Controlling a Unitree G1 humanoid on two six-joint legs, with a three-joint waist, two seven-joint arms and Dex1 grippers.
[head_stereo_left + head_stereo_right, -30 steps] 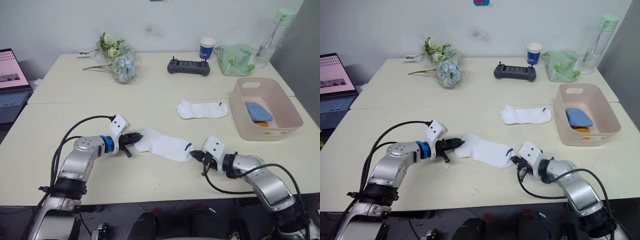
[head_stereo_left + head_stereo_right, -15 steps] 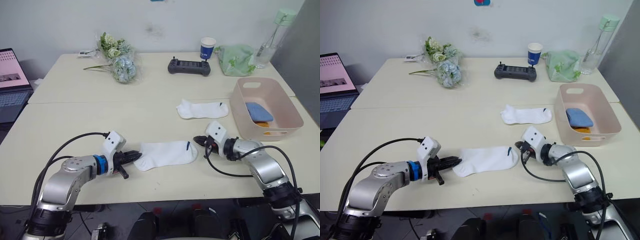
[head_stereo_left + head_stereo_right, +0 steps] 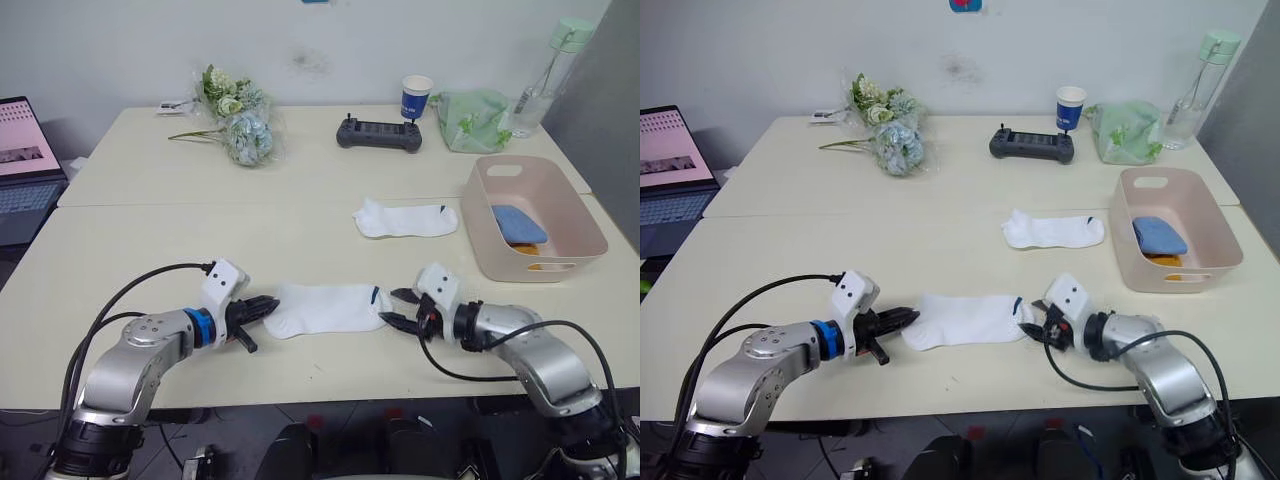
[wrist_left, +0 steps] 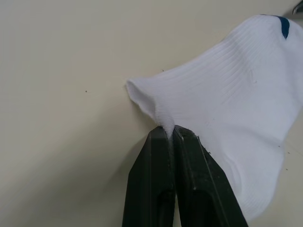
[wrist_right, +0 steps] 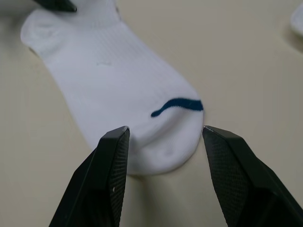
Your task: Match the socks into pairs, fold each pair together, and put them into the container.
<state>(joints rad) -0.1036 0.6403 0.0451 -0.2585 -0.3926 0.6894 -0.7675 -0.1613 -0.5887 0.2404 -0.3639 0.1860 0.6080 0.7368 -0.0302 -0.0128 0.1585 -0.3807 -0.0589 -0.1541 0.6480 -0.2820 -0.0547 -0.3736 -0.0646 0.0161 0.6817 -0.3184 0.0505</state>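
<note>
A white sock (image 3: pixel 325 306) with a blue mark lies flat near the table's front edge. My left gripper (image 3: pixel 262 306) is shut on its left end, the fabric pinched between the fingers (image 4: pixel 161 156). My right gripper (image 3: pixel 400 310) is open at the sock's other end. Its fingers (image 5: pixel 113 151) stand on either side of the rounded tip (image 5: pixel 161 146). A second white sock (image 3: pixel 405 217) lies farther back. The pink container (image 3: pixel 500 262) at the right holds a light blue sock (image 3: pixel 517 222) and a bit of an orange one (image 3: pixel 540 265).
At the back of the table are a bunch of flowers (image 3: pixel 235 120), a black controller (image 3: pixel 377 133), a paper cup (image 3: pixel 415 95), a green bag (image 3: pixel 470 118) and a bottle (image 3: pixel 545 70). A laptop (image 3: pixel 20 165) sits at the far left.
My right gripper has opened and let go of the sock's right end. Both arms shifted, and the sock went from slanted to lying straight across.
</note>
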